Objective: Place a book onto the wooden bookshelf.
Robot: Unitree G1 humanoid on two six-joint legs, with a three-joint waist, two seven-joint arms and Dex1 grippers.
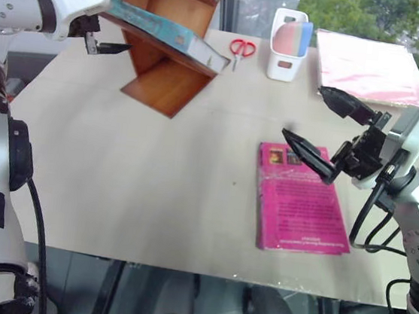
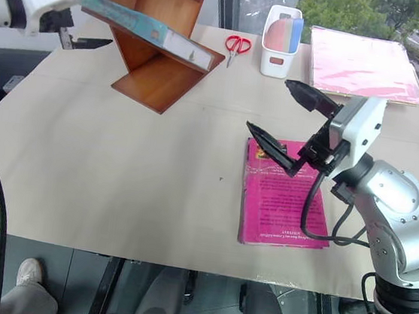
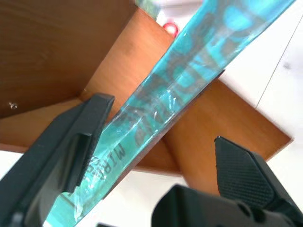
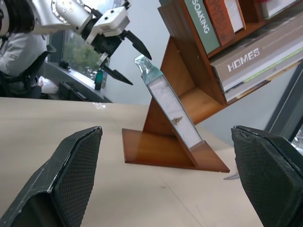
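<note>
Two grippers: left gripper [image 4: 124,56] at the upper end of the book [image 1: 167,32]; right gripper [image 1: 324,132] held above the desk [image 1: 131,178], over the magenta-pink book [image 1: 302,205].
Left jaws: spread wide to either side of the book's spine end; in the right wrist view both fingers stand clear of the cover. Whether one finger grazes the cover in the left wrist view cannot be told.
Right jaws: fully apart, nothing between them.
Book position: leaning on the tilted lower board of the wooden bookshelf [image 1: 168,84], its lower end near the board's bottom, its upper end jutting past the board's top edge.
Step in hand (judgement): release and withdrawal; the book appears placed.
Procedure: draw the left gripper straight back along the line of its fingers, away from the spine. Keep the jaws wide until both fingers are past the cover.
Caution: avoid sideways or rolling motion while the fingers flank the book; a nudge at the free upper end could slide or tip it off the board.
Check: confirm that the book rests unaided before lowering the arm.
Shelf contents: other books [image 4: 236,56] occupy the upper compartments; no contact needed.
Nearby items: red scissors [image 1: 242,49], white holder [image 1: 287,48] and pink folder stack [image 1: 371,65] lie beyond the bookshelf, well apart from the left arm's exit path.
Obstruction: none apparent on that path.
</note>
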